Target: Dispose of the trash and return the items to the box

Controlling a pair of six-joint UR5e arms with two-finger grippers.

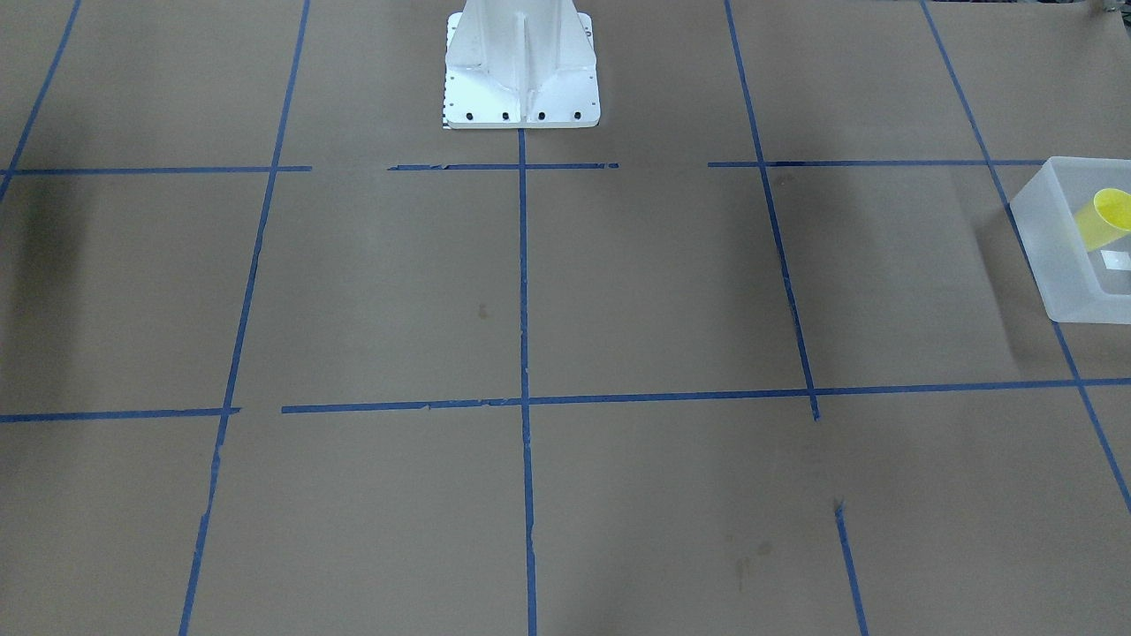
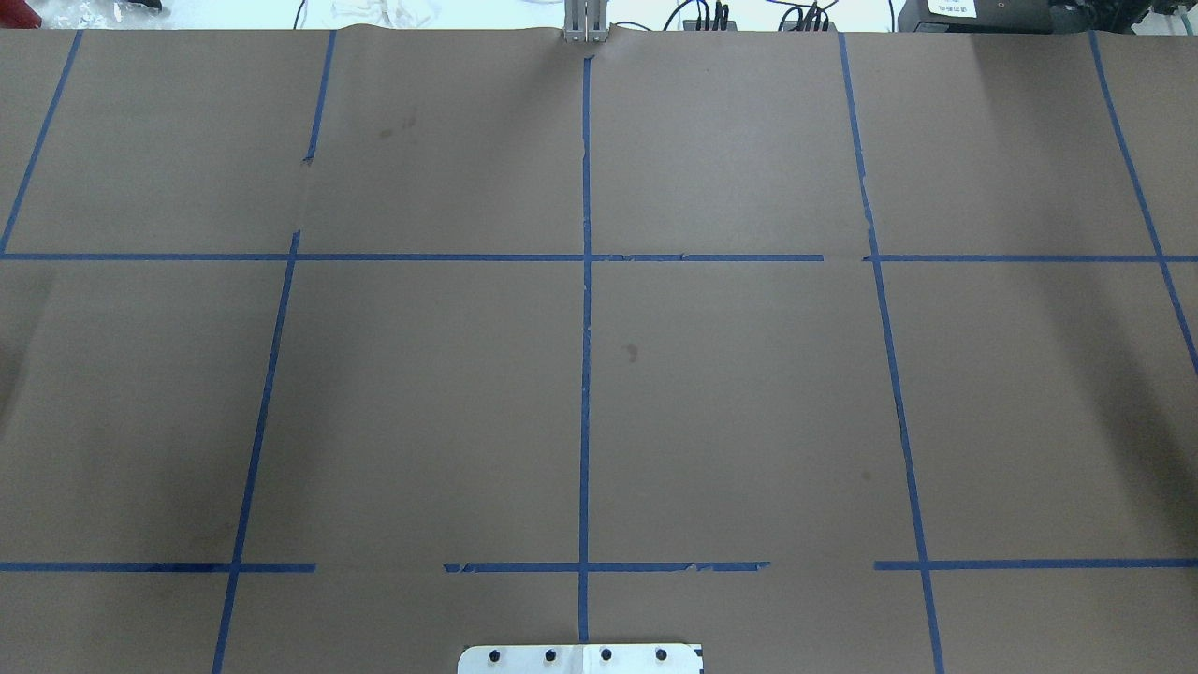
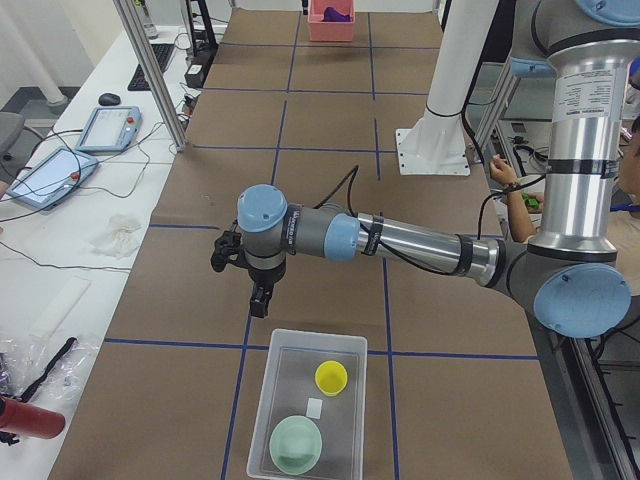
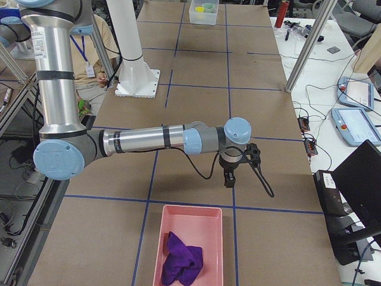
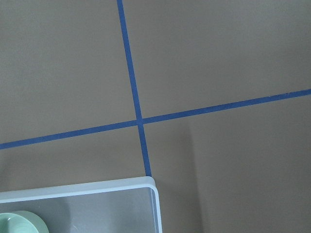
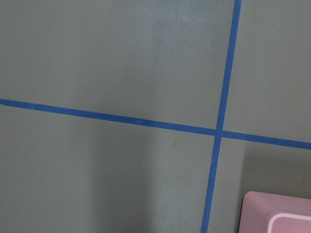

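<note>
The translucent whitish box (image 3: 275,400) stands at the table's end on my left. It also shows at the right edge of the front-facing view (image 1: 1051,256). The yellow cup (image 3: 331,377) lies inside it, also seen in the front-facing view (image 1: 1104,216), with a pale green bowl (image 3: 296,445) beside it. My left gripper (image 3: 258,305) hangs above the table just beyond the box's far edge; I cannot tell whether it is open or shut. My right gripper (image 4: 228,180) hangs above the table just short of the pink tray; I cannot tell its state. No fingers show in either wrist view.
A pink tray (image 4: 209,238) holding a crumpled purple cloth (image 4: 181,259) stands at the table's end on my right. The white robot pedestal (image 1: 521,71) stands at the table's middle edge. Side benches with tablets and cables run along the far side.
</note>
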